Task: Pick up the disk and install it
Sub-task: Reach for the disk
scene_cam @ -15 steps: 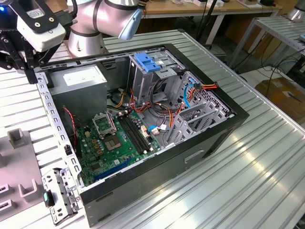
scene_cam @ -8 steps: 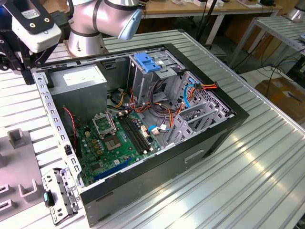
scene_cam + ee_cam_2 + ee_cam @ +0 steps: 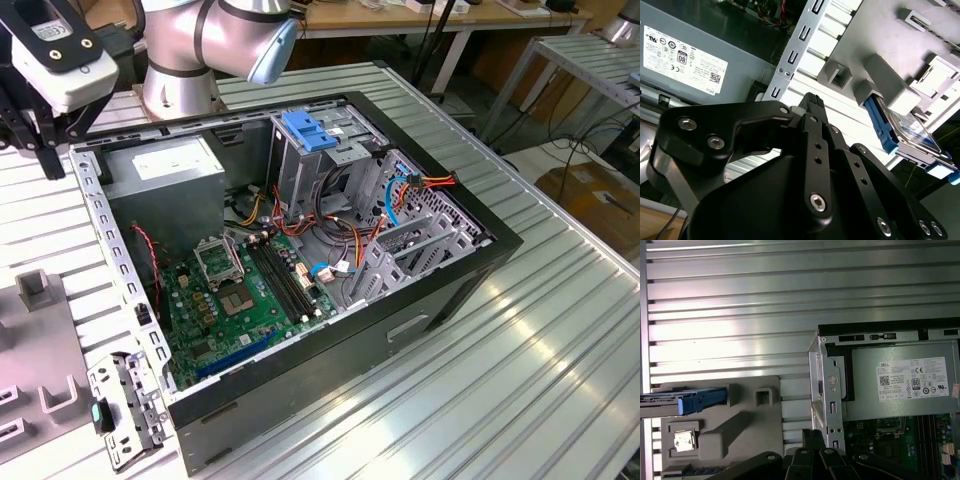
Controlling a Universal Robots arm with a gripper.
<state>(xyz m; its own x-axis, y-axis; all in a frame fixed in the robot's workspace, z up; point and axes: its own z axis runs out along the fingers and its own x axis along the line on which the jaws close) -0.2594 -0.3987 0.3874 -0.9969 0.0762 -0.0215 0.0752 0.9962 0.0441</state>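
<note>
Disk (image 3: 914, 131), one, on edge in one grey holder (image 3: 890, 87); two fingers (image 3: 812, 104) closed together, empty.

An open computer case (image 3: 400, 330) lies on a ribbed metal table (image 3: 520, 400). Inside it are a green motherboard (image 3: 230, 310), a grey power-supply box (image 3: 165, 170) and a metal drive cage (image 3: 300, 185) — a blue handle (image 3: 308, 130) sits on top of the cage. The robot arm (image 3: 200, 40) stands just beyond the case.
</note>
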